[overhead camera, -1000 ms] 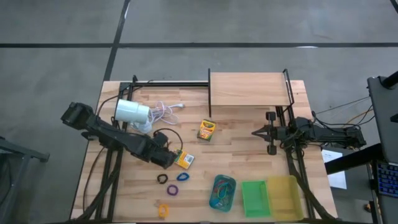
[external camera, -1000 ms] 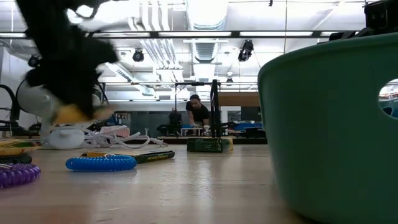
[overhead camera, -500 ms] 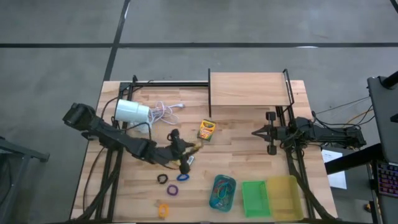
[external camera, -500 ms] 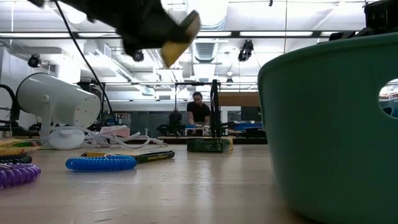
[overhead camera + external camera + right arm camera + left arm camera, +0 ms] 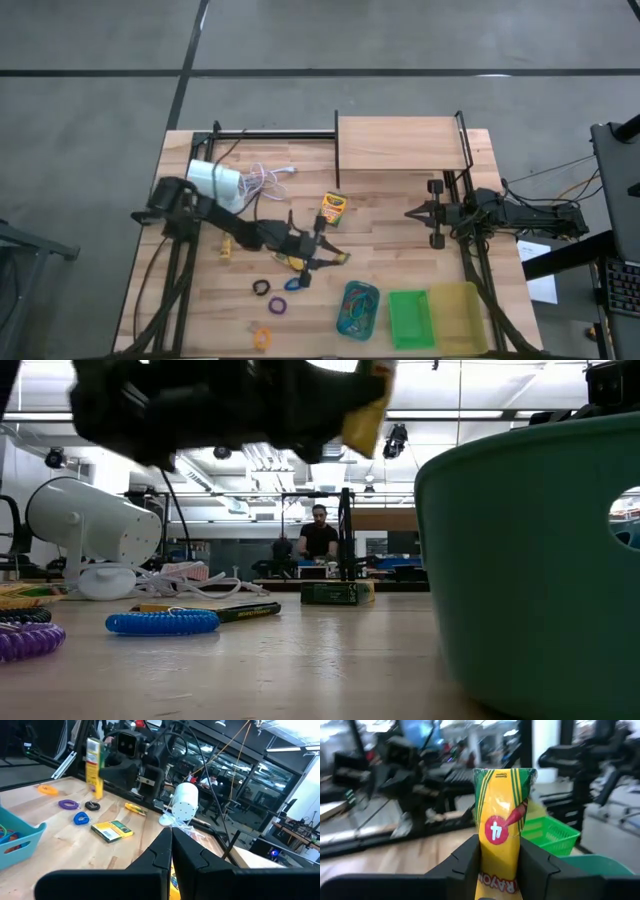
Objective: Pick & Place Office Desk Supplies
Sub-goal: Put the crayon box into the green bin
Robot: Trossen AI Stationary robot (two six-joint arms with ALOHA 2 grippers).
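My left gripper (image 5: pixel 325 258) hangs over the table's middle, shut on a yellow-and-green crayon box (image 5: pixel 502 820). The box also shows high up in the low view (image 5: pixel 365 415) and in the right wrist view (image 5: pixel 93 767). A second crayon box (image 5: pixel 332 208) lies flat on the table beyond it. Black (image 5: pixel 261 288), blue (image 5: pixel 293 283), purple (image 5: pixel 277 304) and orange (image 5: pixel 262 337) loops lie near the front edge. A small yellow piece (image 5: pixel 226 247) lies by the left arm. My right gripper (image 5: pixel 410 212) waits shut at the right, in front of the shelf's corner. My left gripper pinches the crayon box's lower end (image 5: pixel 496 879) between its two fingers (image 5: pixel 467 860), one on each narrow side. The fingers lie level and point toward the table's right edge. The box is lifted clear of the table and stands steeply, its printed face toward the wrist and its top end free above the fingertips.
A teal tray (image 5: pixel 358 308) holding coloured loops, a green tray (image 5: pixel 410 318) and a yellow tray (image 5: pixel 458 318) stand in a row at the front right. A white lamp (image 5: pixel 212 180) with its cord sits at the back left. A wooden shelf (image 5: pixel 400 145) stands at the back.
My left gripper has swung toward the table's right edge, from beside the loops to the table's middle. It has tipped from pointing down to level and rolled. The crayon box has gone with it, risen well clear of the table, and now stands on end.
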